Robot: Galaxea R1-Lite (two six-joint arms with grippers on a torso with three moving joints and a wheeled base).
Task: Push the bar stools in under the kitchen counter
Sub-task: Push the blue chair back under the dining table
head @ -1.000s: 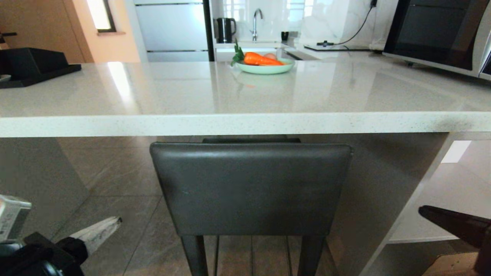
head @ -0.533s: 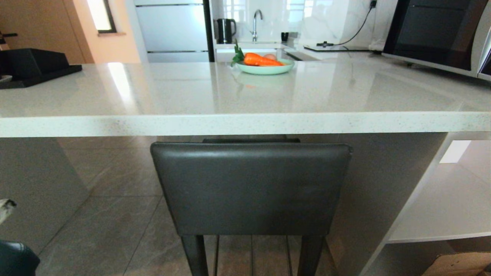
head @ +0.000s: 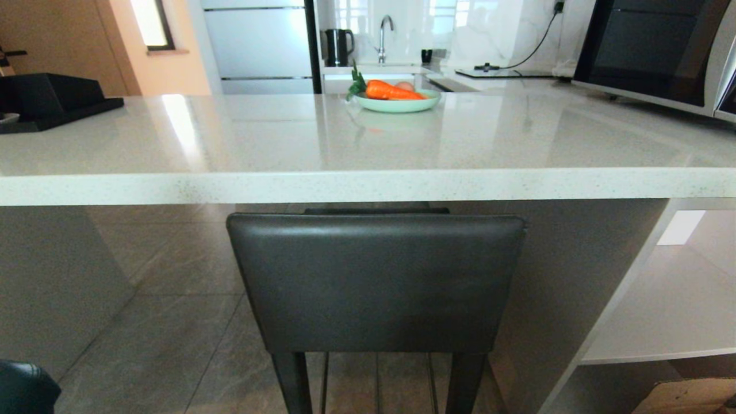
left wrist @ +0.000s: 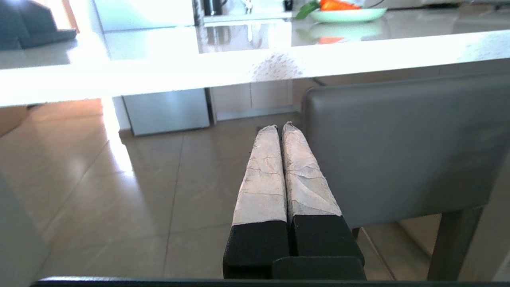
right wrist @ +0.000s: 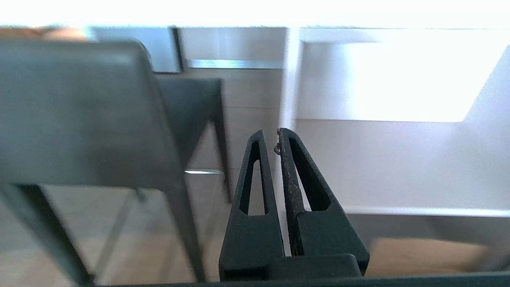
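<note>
Stool, dark grey, rectangular back, stands centred before the worktop, its backrest top just below the thick slab edge, seat tucked beneath. Left tool is drawn low beside the stool's left side, pointing level toward the space under the slab, taped fingers pressed together, holding nothing, clear of the backrest. Right tool sits low on the stool's right, aimed at the white shelves, black fingers nearly closed, a thin gap between, empty. No part of the left arm shows in the head view. Plate with carrot rests far back on the slab.
</note>
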